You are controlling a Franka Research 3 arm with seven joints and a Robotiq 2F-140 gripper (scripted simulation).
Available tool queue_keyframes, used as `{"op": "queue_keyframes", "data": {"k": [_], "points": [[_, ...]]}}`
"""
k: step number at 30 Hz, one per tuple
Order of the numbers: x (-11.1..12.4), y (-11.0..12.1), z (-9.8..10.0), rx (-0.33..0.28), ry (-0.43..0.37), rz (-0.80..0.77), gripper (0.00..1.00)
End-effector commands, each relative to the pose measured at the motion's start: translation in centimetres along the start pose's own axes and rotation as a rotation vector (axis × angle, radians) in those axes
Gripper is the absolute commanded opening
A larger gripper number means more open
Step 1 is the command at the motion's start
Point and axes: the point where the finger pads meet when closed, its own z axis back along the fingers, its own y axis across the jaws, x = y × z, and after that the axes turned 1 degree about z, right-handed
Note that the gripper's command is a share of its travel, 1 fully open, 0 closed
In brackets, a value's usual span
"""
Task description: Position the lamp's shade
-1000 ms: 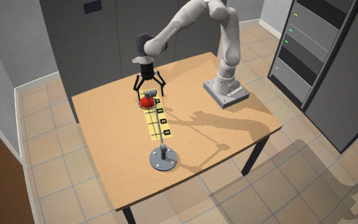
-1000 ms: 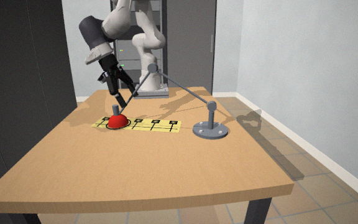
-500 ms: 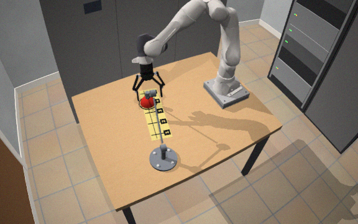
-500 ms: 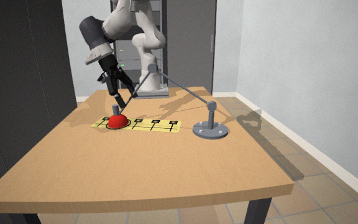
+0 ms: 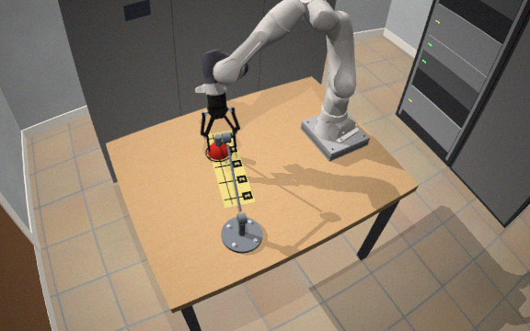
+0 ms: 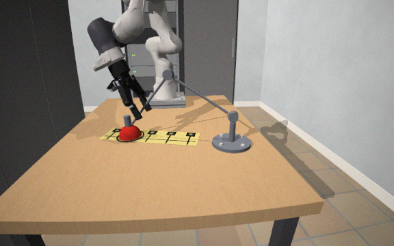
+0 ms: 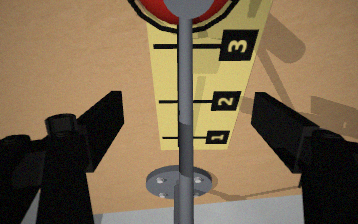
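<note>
The lamp's red shade (image 5: 217,152) sits low on the yellow numbered strip (image 5: 230,174), inside a black ring one mark beyond mark 3 (image 7: 236,46); its rim looks to be on the bench. The shade also shows in the exterior view (image 6: 129,133). The grey foot (image 5: 242,234) stands at the strip's near end. The lamp's thin forearm rod (image 7: 185,90) runs from the raised elbow (image 6: 167,74) down to the shade. My gripper (image 5: 219,133) hangs just above the shade and straddles this rod. Its fingers are apart, with a gap on each side of the rod.
The robot's base (image 5: 335,135) stands on the bench's far right part. Dark cabinets are behind the bench and a server rack (image 5: 458,78) is to the right. The lamp's upper rod (image 6: 201,96) slopes from the elbow to the foot's post.
</note>
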Motion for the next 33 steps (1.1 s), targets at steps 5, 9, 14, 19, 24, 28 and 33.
{"op": "queue_keyframes", "data": {"k": [5, 9, 14, 19, 24, 28, 33], "points": [[0.0, -0.1, 0.0, -0.002, -0.001, 0.002, 0.1], [0.0, 0.0, 0.0, 0.0, 0.0, 0.0, 0.1], [0.0, 0.0, 0.0, 0.0, 0.0, 0.0, 0.1], [0.0, 0.0, 0.0, 0.0, 0.0, 0.0, 0.1], [0.0, 0.0, 0.0, -0.001, 0.0, 0.0, 0.1], [0.0, 0.0, 0.0, -0.001, 0.0, 0.0, 0.1], [1.2, -0.1, 0.4, -0.002, 0.0, 0.002, 0.1]]}}
